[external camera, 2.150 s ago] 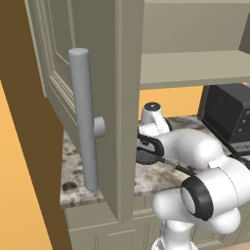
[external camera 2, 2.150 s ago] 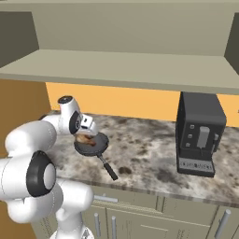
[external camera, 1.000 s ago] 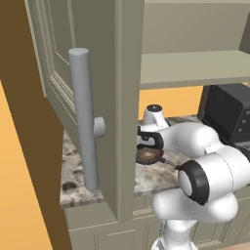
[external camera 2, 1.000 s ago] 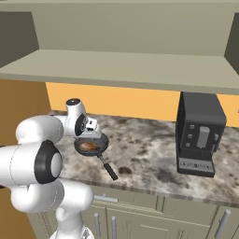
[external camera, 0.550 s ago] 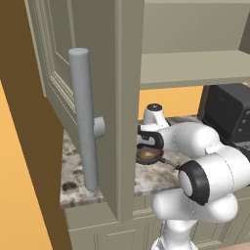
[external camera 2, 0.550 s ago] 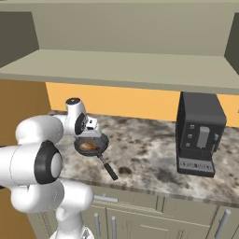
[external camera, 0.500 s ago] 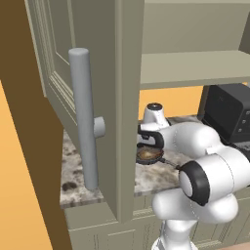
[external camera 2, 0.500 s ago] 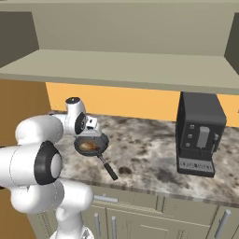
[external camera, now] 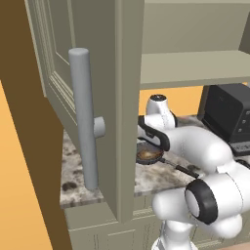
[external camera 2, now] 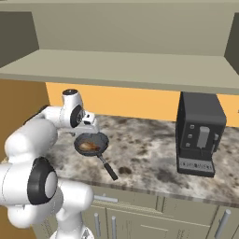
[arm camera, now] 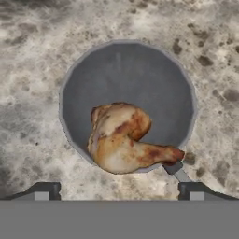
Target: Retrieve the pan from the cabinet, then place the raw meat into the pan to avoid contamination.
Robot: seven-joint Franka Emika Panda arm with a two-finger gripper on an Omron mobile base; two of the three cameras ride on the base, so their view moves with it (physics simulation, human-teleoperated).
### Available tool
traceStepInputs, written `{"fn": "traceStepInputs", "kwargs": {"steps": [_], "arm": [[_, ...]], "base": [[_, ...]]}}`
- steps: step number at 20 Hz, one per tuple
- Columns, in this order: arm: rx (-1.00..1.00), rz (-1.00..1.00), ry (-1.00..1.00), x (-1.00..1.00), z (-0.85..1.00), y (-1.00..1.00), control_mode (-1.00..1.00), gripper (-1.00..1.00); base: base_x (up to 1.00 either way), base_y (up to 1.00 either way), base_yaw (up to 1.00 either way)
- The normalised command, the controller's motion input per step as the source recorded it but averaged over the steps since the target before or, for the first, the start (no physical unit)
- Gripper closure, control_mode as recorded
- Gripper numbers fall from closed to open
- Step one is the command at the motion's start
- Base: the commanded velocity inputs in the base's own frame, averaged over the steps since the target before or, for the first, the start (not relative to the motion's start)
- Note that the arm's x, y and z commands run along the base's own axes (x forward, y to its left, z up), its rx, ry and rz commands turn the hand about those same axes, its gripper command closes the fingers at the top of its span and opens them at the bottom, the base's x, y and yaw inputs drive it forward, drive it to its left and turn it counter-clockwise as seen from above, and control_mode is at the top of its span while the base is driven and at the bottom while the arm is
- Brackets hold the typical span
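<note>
Raw meat lying in pan; fingers spread, empty, hovering above.

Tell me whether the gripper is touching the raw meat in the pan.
Apart. In the hand view the gripper has its fingertips spread wide at the bottom edge, clear of the raw meat, which lies in the pan.

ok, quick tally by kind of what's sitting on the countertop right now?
Small round dark grey frying pan: 1
Lumpy brownish-orange piece of raw meat, lying in the pan: 1
Big black box-shaped appliance: 1
Total: 3
</note>
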Motion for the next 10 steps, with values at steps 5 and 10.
{"fn": "traceStepInputs", "kwargs": {"steps": [5,10], "arm": [[0.00,-0.03,0.01,-0.90,0.05,0.01,-1.00,-1.00],[0.01,-0.04,0.00,-0.91,0.17,0.00,-1.00,-1.00]], "base": [[0.00,0.00,0.00],[0.00,0.00,0.00]]}}
